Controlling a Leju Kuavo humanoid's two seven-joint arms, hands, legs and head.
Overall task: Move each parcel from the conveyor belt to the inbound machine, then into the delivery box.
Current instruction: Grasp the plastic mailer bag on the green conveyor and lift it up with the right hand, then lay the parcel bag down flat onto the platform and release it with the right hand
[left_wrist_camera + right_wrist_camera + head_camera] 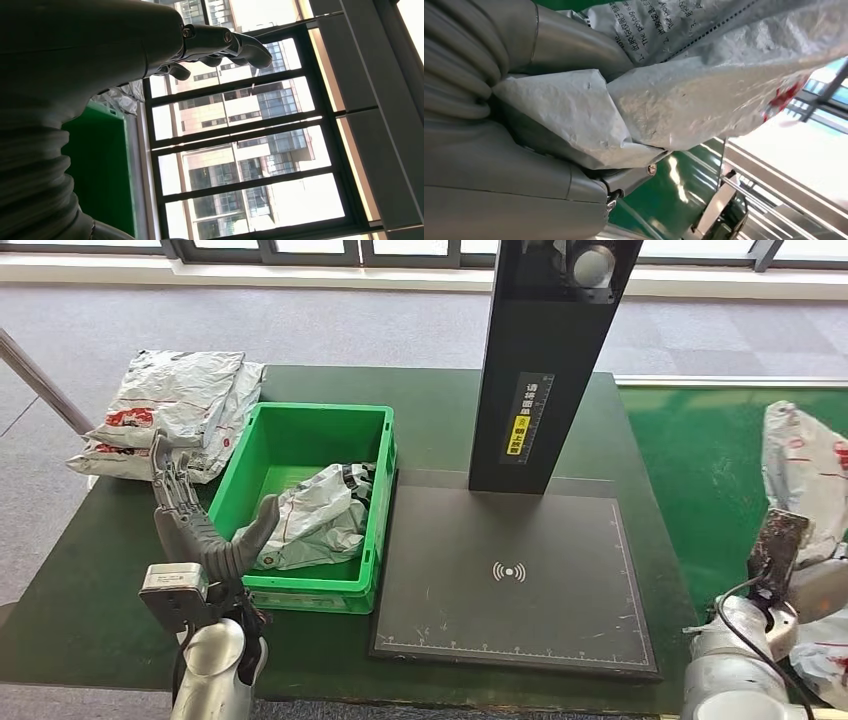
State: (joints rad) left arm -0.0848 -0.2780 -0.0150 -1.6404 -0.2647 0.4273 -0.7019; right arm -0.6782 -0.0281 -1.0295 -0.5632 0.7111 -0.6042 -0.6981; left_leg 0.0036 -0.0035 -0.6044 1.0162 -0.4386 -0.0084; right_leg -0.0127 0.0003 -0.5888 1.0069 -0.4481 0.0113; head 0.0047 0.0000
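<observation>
Dark green table [90,610], right hand [785,550] gripping grey parcel [800,465], left hand [195,525] empty

The left hand [200,525] is raised upright on its silver arm, fingers [170,480] spread apart and thumb angled out to the side, nothing between them. The right hand [574,165] has its fingers closed on a grey parcel [704,95].

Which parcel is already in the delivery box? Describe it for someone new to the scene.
Find the green plastic crate left of the black scanner pad. The crumpled grey poly-bag parcel lies inside it, unlike the grey parcels stacked on the table left of the crate.
</observation>
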